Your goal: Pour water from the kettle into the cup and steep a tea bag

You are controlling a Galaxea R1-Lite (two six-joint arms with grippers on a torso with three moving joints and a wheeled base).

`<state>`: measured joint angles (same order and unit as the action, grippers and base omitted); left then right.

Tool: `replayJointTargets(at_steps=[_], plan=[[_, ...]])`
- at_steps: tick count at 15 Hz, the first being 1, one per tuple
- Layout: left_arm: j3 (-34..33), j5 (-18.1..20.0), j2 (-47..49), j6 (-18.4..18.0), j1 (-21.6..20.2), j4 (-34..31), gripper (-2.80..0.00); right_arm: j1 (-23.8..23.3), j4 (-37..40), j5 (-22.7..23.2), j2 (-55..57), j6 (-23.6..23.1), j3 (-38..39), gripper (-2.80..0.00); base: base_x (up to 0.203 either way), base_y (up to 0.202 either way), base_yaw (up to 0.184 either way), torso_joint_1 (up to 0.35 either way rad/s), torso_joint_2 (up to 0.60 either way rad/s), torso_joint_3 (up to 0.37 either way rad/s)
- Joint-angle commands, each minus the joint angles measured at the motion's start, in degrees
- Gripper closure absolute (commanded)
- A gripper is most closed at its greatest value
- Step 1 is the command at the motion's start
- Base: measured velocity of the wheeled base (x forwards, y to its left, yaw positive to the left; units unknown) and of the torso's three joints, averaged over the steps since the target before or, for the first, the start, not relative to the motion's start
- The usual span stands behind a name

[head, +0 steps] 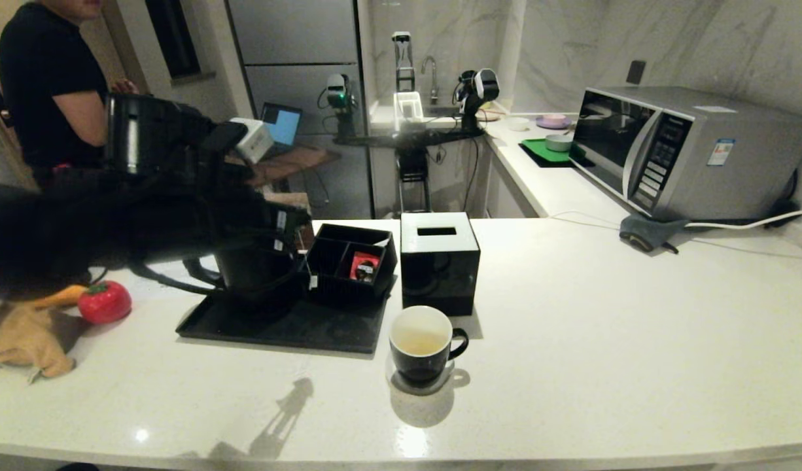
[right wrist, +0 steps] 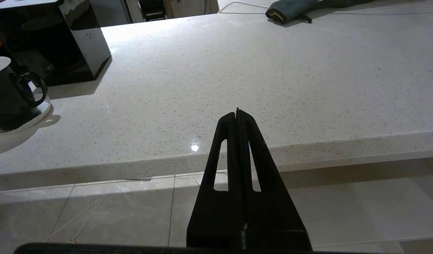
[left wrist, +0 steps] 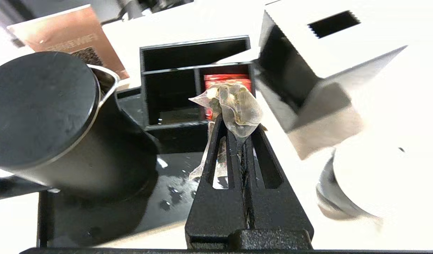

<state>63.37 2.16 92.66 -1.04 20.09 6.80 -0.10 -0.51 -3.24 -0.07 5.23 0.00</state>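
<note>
The head camera is looking forward and down from above the near edge of the white counter [head: 571, 314], taking in the kitchen beyond. The left wrist camera is sitting close behind the left gripper [left wrist: 237, 132], facing steeply down over the black tray [left wrist: 107, 218] and the divided box [left wrist: 174, 95]. The right wrist camera is riding low behind the right gripper [right wrist: 237, 114], a little above and before the counter's edge, facing level across it. All three views are sharing the cup [head: 422, 343] and the glossy black cube box [head: 439, 261]
</note>
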Motion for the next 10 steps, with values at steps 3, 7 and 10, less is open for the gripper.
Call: replayJointTargets(at_steps=[3, 7, 10], plan=[[-3.92, 0.76, -7.90, -0.26, -0.13, -0.09, 0.00, 0.01, -0.02, -0.01, 0.07, 0.04, 0.00, 0.00, 0.000, 0.000, 0.000, 0.000, 0.00, 0.000], [-4.09, 0.74, -11.05, -0.68, -0.05, -0.45, 0.00, 0.01, -0.02, -0.01, 0.07, 0.04, 0.00, 0.00, 0.000, 0.000, 0.000, 0.000, 0.00, 0.000], [-4.66, 0.74, -12.24, -0.81, -0.14, -0.83, 0.00, 0.01, -0.02, -0.01, 0.07, 0.04, 0.00, 0.00, 0.000, 0.000, 0.000, 0.000, 0.00, 0.000]])
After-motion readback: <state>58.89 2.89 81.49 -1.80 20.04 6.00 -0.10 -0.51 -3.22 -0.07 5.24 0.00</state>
